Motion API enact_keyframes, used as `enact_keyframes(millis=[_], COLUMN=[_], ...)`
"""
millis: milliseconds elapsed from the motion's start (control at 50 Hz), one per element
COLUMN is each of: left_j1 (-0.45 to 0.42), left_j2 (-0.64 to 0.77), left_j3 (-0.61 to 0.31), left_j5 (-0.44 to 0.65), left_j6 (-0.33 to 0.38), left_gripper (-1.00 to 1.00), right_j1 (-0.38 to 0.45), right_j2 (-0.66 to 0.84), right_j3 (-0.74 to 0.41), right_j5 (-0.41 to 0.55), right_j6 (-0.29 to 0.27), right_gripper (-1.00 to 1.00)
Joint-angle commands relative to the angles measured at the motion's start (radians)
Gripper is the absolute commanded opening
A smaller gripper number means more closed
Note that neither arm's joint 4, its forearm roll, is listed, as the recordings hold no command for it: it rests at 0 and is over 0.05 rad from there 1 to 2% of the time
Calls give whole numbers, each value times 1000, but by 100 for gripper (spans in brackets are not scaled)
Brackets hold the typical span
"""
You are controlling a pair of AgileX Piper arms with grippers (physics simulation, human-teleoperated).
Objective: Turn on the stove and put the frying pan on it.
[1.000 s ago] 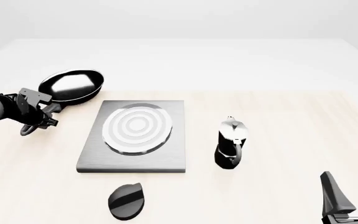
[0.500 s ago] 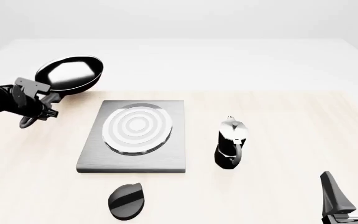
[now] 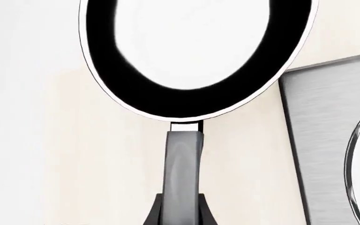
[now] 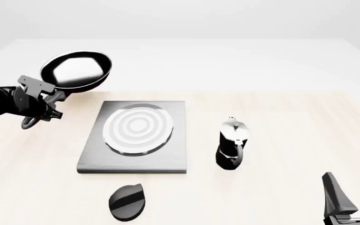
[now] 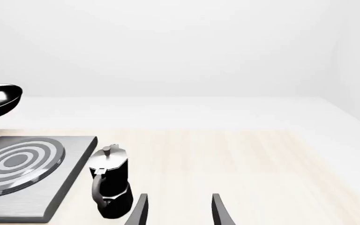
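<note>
The frying pan (image 4: 77,70) is round and black with a glossy inside. It hangs in the air left of and beyond the stove (image 4: 136,136). My left gripper (image 4: 47,104) is shut on its long handle (image 3: 183,159). The pan's bowl (image 3: 198,56) fills the left wrist view, with the stove's edge (image 3: 336,140) beside it. The stove is a flat dark-grey slab with silver-white rings. Its black oval knob (image 4: 126,202) lies apart, near the front edge. My right gripper (image 4: 355,192) is open and empty at the front right; its fingers (image 5: 141,211) show in the right wrist view.
A black-and-silver moka pot (image 4: 232,143) stands upright just right of the stove; it also shows in the right wrist view (image 5: 110,187). The light wooden table (image 4: 292,122) stretches right of the pot.
My left gripper has lifted the frying pan off the table and carried it up and slightly right. The right arm has not moved.
</note>
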Motion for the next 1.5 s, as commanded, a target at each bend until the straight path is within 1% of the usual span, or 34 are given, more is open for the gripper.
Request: enact_keyframes(millis=[20, 160, 180, 220, 280, 300, 320, 360, 380, 400, 460, 500, 540, 680, 780, 820, 840, 940, 1080, 1120, 1160, 1220, 1280, 1300, 1340, 1360, 1380, 1400, 1500], left_j1=[7, 7, -1, -6, -31, -71, -90, -85, -85, -105, -109, -136, -140, -162, -196, -196, -211, -208, -245, -260, -252, -264, -269, -259, -295, -268, -269, -287, -309], left_j2=[3, 3, -1, -8, -36, -45, -56, -89, -90, -118, -141, -168, -196, -257, -318, -326, -351, -396, -452, -471, -486, -511, -525, -535, -545, -557, -559, -563, -577], left_j3=[-44, -44, -46, -40, -9, 0, 9, 47, 47, 80, 107, 137, 167, 225, 271, 280, 305, 352, 409, 435, 457, 495, 513, 526, 541, 557, 566, 572, 594], left_j5=[-1, -1, 8, 12, 17, 39, 47, 34, 34, 35, 32, 38, 34, 43, 64, 64, 69, 62, 69, 67, 55, 43, 37, 26, 32, 12, 6, 9, 5], left_j6=[68, 68, 49, 44, 45, 22, 10, 25, 25, 21, 25, 14, 20, 20, 12, 18, 20, 40, 25, 19, 32, 33, 36, 48, 27, 56, 59, 47, 40], left_gripper=[-100, -100, -100, -100, -100, -100, -100, -100, -100, -100, -100, -100, -100, -100, -100, -100, -100, -100, -100, -100, -100, -100, -100, -100, -100, -100, -100, -100, -100], right_j1=[0, 0, 0, 0, 0, 0, 0, 0, 0, 0, 0, 0, 0, 0, 0, 0, 0, 0, 0, 0, 0, 0, 0, 0, 0, 0, 0, 0, 0], right_j2=[0, 0, 0, 0, 0, 0, 0, 0, 0, 0, 0, 0, 0, 0, 0, 0, 0, 0, 0, 0, 0, 0, 0, 0, 0, 0, 0, 0, 0], right_j3=[0, 0, 0, 0, 0, 0, 0, 0, 0, 0, 0, 0, 0, 0, 0, 0, 0, 0, 0, 0, 0, 0, 0, 0, 0, 0, 0, 0, 0], right_j5=[0, 0, 0, 0, 0, 0, 0, 0, 0, 0, 0, 0, 0, 0, 0, 0, 0, 0, 0, 0, 0, 0, 0, 0, 0, 0, 0, 0, 0], right_j6=[0, 0, 0, 0, 0, 0, 0, 0, 0, 0, 0, 0, 0, 0, 0, 0, 0, 0, 0, 0, 0, 0, 0, 0, 0, 0, 0, 0, 0], right_gripper=[100, 100, 100, 100, 100, 100, 100, 100, 100, 100, 100, 100, 100, 100, 100, 100, 100, 100, 100, 100, 100, 100, 100, 100, 100, 100, 100, 100, 100])
